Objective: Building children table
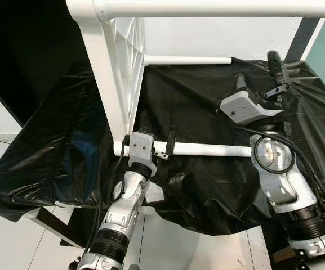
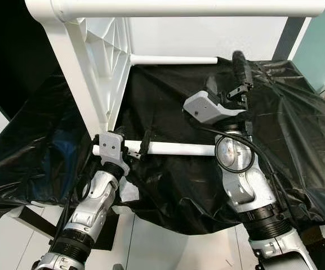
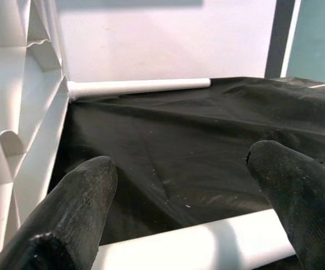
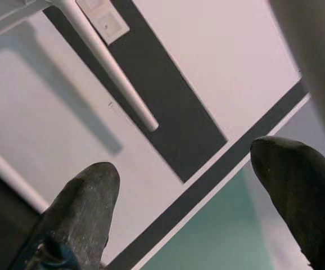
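A white plastic table frame stood tipped on its side on a surface draped with black plastic sheet. Its ribbed white panel rose upright on the robot's left, and a thick white bar ran across the top of the head views. Two thinner white rods stuck out from the panel toward the robot's right — a far rod low against the pale wall, and a near rod lying just over the sheet.

The left gripper was at the near rod, close beside the panel. In the left wrist view its two black fingers stood wide apart with the rod crossing between them, not clamped.

The right gripper was raised over the sheet on the robot's right, well apart from both rods. Its fingers were spread wide and held nothing — the wrist view looked past them at a pale wall with dark strips
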Controlling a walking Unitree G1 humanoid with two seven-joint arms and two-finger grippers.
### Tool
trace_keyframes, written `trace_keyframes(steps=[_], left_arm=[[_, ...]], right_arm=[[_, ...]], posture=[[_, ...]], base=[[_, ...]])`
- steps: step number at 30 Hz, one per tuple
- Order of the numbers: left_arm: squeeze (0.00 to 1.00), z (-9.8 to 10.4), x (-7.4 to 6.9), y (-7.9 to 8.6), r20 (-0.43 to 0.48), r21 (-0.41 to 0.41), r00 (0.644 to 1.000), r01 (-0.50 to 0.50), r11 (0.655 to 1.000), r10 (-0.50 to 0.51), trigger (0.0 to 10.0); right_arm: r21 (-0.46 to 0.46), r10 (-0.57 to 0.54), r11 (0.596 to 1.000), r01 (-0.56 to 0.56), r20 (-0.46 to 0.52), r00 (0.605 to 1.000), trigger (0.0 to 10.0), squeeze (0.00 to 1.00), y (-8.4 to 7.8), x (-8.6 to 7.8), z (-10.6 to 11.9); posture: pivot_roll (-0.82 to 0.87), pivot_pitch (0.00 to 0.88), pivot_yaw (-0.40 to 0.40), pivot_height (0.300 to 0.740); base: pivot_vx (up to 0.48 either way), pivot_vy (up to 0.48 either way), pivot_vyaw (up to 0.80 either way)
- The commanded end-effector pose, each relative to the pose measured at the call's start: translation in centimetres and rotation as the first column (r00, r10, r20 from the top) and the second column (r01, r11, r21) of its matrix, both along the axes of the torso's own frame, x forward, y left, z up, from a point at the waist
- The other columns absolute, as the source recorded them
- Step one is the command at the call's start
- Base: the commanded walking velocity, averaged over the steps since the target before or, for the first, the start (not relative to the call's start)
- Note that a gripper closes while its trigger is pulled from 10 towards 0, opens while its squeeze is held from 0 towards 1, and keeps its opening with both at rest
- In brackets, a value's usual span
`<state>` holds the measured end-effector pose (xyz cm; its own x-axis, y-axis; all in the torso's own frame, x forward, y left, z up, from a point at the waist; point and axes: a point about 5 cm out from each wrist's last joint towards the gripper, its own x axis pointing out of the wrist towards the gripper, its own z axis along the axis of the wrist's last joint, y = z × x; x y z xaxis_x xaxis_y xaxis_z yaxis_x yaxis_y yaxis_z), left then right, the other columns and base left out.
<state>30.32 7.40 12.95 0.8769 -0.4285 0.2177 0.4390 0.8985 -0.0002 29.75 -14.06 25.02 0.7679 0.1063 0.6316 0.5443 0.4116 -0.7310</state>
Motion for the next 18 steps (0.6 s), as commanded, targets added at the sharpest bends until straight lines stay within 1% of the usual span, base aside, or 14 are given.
trace_keyframes(steps=[1, 6, 9, 13, 17, 18], left_arm=[[0.0, -0.2, 0.1, -0.1, 0.0, 0.011, 1.0, 0.006, 1.0, -0.006, 10.0], [0.0, -0.2, 0.1, -0.1, 0.001, 0.011, 1.0, 0.005, 1.0, -0.005, 10.0], [0.0, -0.2, 0.1, -0.1, 0.001, 0.01, 1.0, 0.005, 1.0, -0.005, 10.0], [0.0, -0.3, 0.1, -0.2, -0.001, 0.01, 1.0, 0.005, 1.0, -0.005, 10.0], [0.0, -0.4, 0.0, -0.2, -0.003, 0.01, 1.0, 0.008, 1.0, -0.008, 10.0], [0.0, -0.4, 0.0, -0.2, -0.003, 0.01, 1.0, 0.008, 1.0, -0.008, 10.0]], right_arm=[[-0.044, 0.019, 0.999, -0.017, 0.053, 0.998, 10.0, 0.0, 0.7, -0.3, 1.2], [-0.084, 0.01, 0.996, 0.0, 0.122, 0.993, 10.0, 0.0, 0.9, -0.7, 2.4], [-0.092, 0.006, 0.996, 0.007, 0.139, 0.99, 10.0, 0.0, 1.0, -0.8, 2.5], [-0.14, 0.016, 0.99, 0.012, 0.2, 0.98, 10.0, 0.0, 1.6, -1.5, 3.0], [-0.153, 0.018, 0.988, 0.022, 0.254, 0.967, 10.0, 0.0, 1.8, -2.0, 3.8], [-0.153, 0.018, 0.988, 0.022, 0.254, 0.967, 10.0, 0.0, 1.8, -2.0, 3.8]], posture=[[-0.05, 0.0, 0.016, 0.74], [-0.05, 0.0, 0.014, 0.74], [-0.05, 0.0, 0.012, 0.74], [-0.05, 0.0, 0.012, 0.74], [-0.06, 0.0, 0.013, 0.74], [-0.06, 0.0, 0.013, 0.74]], base=[[0.0, 0.0, 0.0], [0.0, 0.0, 0.0], [0.0, 0.0, 0.0], [0.0, 0.0, 0.0], [0.0, 0.0, 0.0], [0.0, 0.0, 0.0]])
